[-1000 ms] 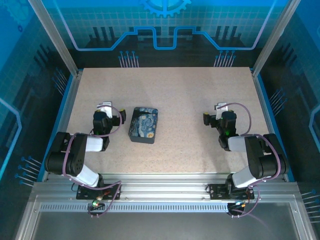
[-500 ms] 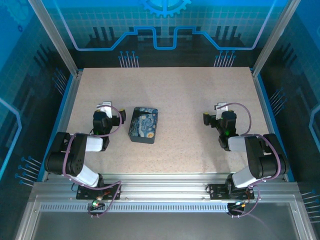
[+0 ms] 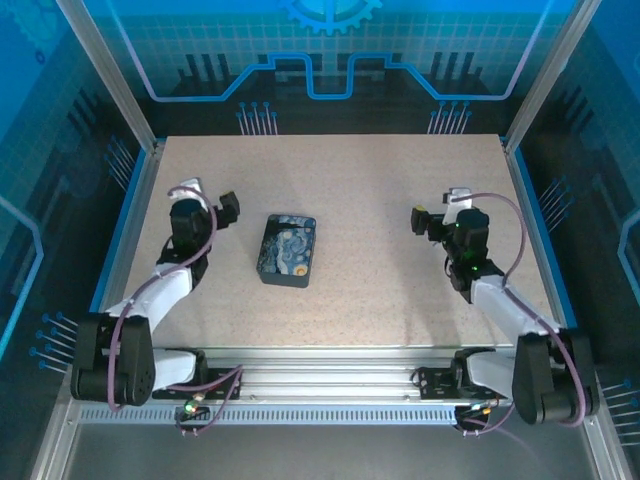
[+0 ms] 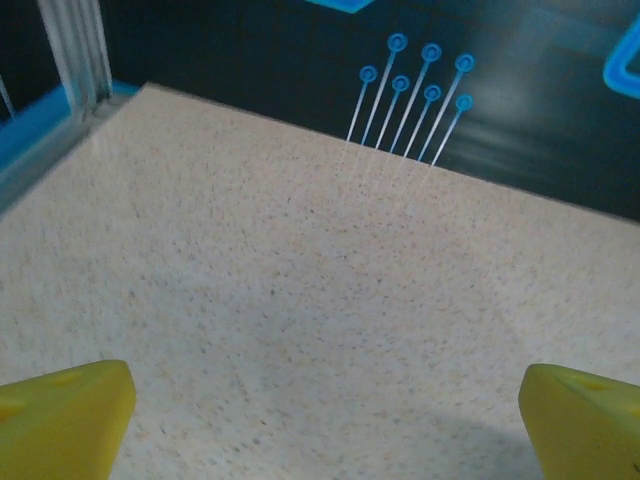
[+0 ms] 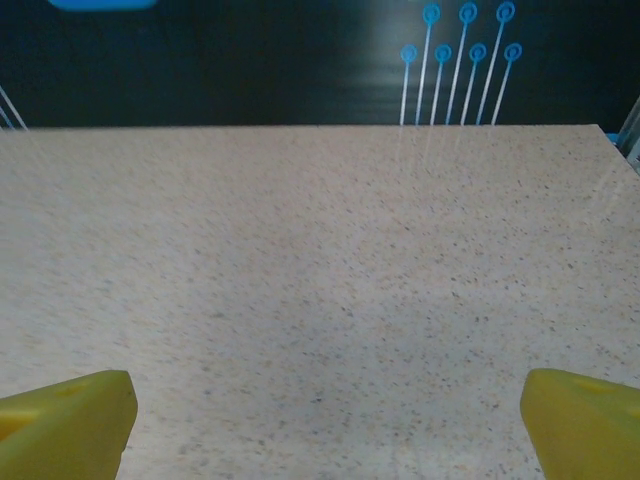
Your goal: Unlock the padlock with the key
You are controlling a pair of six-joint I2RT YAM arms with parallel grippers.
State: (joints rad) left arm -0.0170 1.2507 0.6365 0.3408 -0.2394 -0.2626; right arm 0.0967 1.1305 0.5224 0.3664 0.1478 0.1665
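Padlock location cannot be told from these views. Left gripper (image 3: pixel 207 197) stands wide open and holds nothing, its 2 yellow wedge-shaped fingertips (image 4: pixel 60 420) above bare tabletop. Right gripper (image 3: pixel 438 205) is spread just as wide, also empty. Both hover over a speckled beige table (image 3: pixel 380 170). Between them, nearer the left, lies a dark blue rectangular tin (image 3: pixel 287 249) with a swirly printed lid. Glossy dark walls (image 3: pixel 330 60) carry bright blue circuit patterns, and aluminium posts (image 3: pixel 105 70) frame the corners.

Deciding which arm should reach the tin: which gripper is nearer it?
The left gripper, just left of the blue tin; the right gripper is much farther away.
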